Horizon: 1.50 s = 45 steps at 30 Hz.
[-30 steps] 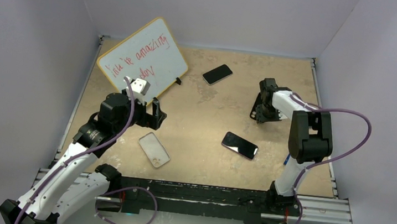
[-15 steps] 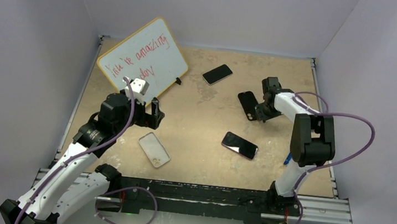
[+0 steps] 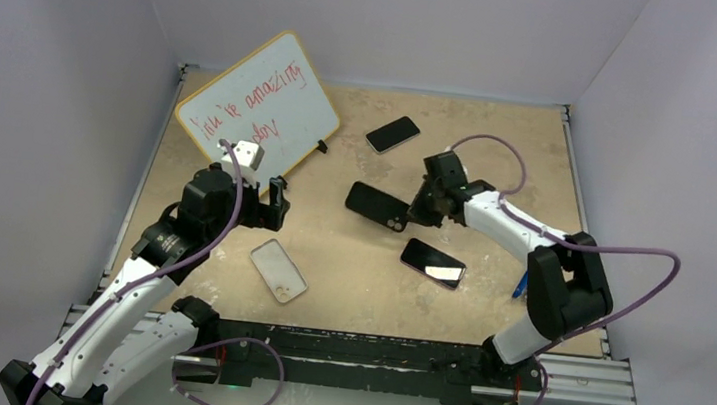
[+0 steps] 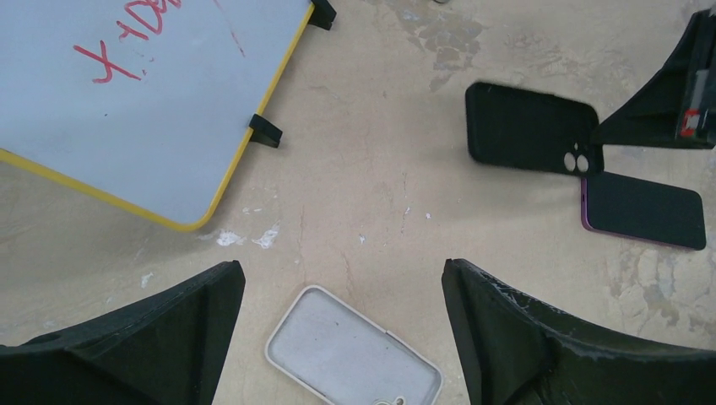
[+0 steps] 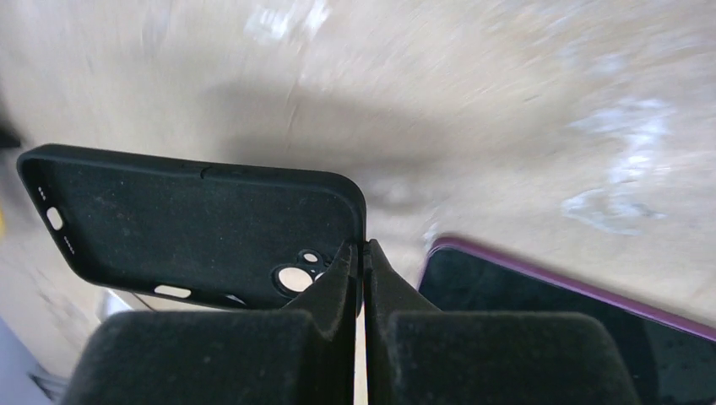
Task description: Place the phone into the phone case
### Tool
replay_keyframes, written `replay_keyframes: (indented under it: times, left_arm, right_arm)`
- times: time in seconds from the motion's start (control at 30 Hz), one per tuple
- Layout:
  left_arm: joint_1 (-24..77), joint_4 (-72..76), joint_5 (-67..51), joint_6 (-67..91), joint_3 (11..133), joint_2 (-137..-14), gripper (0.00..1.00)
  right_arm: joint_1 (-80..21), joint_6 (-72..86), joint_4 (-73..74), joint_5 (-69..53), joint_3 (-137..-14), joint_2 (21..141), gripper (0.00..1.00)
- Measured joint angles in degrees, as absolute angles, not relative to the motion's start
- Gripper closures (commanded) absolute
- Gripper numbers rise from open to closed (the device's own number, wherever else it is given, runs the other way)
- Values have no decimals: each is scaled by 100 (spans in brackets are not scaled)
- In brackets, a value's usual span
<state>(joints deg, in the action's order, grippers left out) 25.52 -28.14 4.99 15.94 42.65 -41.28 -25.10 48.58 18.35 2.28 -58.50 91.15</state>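
Phone case [image 3: 279,270], the whitish translucent shell, lies flat on the bench [image 3: 355,293] at the near left. My left hand [image 4: 339,272] hangs behind it, toward the whiteboard, with fingers spread wide and nothing in them.

My right hand [image 5: 363,249] is pinched tight on a second shell, a black case [image 5: 194,224], by the thin wall at its camera-hole corner. I think that grip is the weak point. With so little wall between the pads and the long body sticking out leftward, the case could twist or slip free. I cannot tell whether its far end rests on the bench.

A purple-edged phone [image 3: 433,262] lies just beside that hand on the near side, and a sloppy swing could shove it. A second phone [image 3: 393,134] sits farther back, well apart. With two phones and two shells out, I could pair them wrongly.

The whitish shell is thin and flat, so fingers coming down on it may only push it along.

The bench top is mottled tan, scuffed in pale patches. A yellow-framed whiteboard [image 3: 258,112] with red writing sits at the far left. Plain pale walls close in three sides.
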Motion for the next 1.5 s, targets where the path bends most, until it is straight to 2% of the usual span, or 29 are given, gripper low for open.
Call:
replay_keyframes:
  times: [0.2, 0.27, 0.63, 0.83, 1.0, 1.1, 1.23, 1.37, 1.5]
  left_arm:
    - [2552, -2840, 548, 1649, 4268, -4158, 10]
    - [2552, -2840, 561, 1664, 4270, -4202, 11]
    - [2552, -2845, 582, 1693, 4292, -4300, 11]
    - [2552, -2842, 585, 1693, 4294, -4303, 11]
    - [2552, -2845, 582, 1693, 4298, -4307, 11]
    - [2552, -2842, 578, 1691, 4298, -4307, 11]
    - [2552, -2842, 556, 1691, 4298, -4303, 11]
    - [2552, -2840, 506, 1688, 4298, -4287, 11]
    - [2552, -2840, 443, 1688, 4298, -4237, 11]
  right_arm:
    - [-3190, 4230, 1896, -40, -5848, 9408, 100]
    - [-3232, 4200, 1894, -84, -5798, 9421, 97]
    - [-3264, 4431, 2008, 62, -5575, 9249, 56]
    - [-3269, 5041, 2536, 412, -5577, 8772, 44]
    - [-3269, 5304, 2786, 786, -5575, 8453, 28]
    - [-3269, 5406, 2976, 1063, -5579, 8329, 25]
    - [-3269, 5916, 3509, 1409, -5596, 8315, 11]
    - [-3269, 6267, 3852, 1673, -5594, 8193, 12]
    - [-3269, 5756, 3588, 1798, -5594, 7950, 14]
